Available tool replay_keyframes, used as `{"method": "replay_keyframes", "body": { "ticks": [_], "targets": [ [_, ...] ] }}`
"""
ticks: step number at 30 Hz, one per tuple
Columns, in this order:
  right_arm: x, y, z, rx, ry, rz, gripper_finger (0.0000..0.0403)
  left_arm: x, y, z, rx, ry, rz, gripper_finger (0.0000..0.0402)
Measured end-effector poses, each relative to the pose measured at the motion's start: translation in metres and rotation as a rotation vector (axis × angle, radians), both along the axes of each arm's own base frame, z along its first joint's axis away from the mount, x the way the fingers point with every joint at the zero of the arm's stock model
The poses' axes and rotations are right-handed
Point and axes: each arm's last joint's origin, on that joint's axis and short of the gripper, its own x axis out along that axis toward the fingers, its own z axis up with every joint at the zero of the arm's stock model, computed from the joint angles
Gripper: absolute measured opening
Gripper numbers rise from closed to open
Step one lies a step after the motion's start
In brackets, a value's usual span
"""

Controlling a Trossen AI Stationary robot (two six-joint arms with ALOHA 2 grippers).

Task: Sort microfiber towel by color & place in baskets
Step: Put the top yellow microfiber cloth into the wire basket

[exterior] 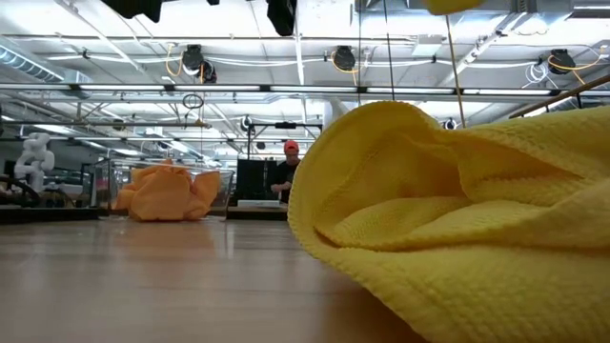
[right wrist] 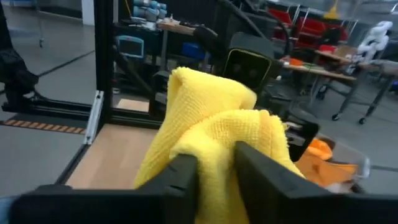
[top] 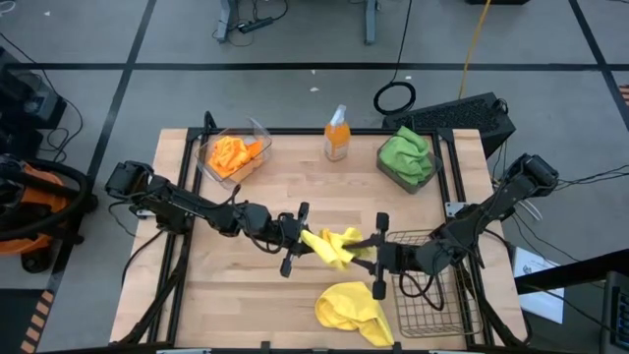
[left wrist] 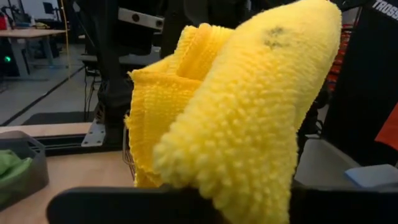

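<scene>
both grippers (top: 297,239) (top: 379,254) on yellow towel (top: 334,246)

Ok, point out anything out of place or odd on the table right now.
One yellow towel hangs between both arms, pinched by the left end effector and the right end effector at once. Another yellow towel lies crumpled on the table, outside the wire basket.

An orange spray bottle (top: 337,135) with a white top stands upright on the wooden table (top: 265,275), near its far edge. Beyond that edge, a black coiled cable (top: 394,97) lies on the grey floor, close to a black keyboard (top: 462,116). In the low view, a person in a red cap (exterior: 290,147) stands far back in the room.
</scene>
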Motion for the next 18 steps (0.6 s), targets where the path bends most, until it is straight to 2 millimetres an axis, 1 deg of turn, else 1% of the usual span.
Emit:
{"method": "replay_keyframes", "body": {
  "ticks": [5, 9, 13, 18],
  "targets": [
    [0.0001, 0.0000, 0.0003, 0.033, -0.005, -0.002, 0.0187, -0.0001, -0.0001, 0.0009, -0.010, -0.008, 0.001, 0.0022],
    [0.0014, -0.0020, 0.0010, 0.045, -0.012, -0.011, 0.0237, -0.0001, 0.0000, 0.0023, -0.028, -0.017, 0.002, 0.0022],
    [0.0022, -0.0034, 0.0011, 0.042, -0.013, -0.015, 0.0263, 0.0000, 0.0004, 0.0021, -0.027, -0.017, 0.009, 0.0022],
    [0.0024, -0.0026, 0.0015, 0.047, -0.015, 0.016, 0.0269, 0.0000, 0.0005, 0.0022, -0.023, -0.018, 0.011, 0.0022]
  ]
}}
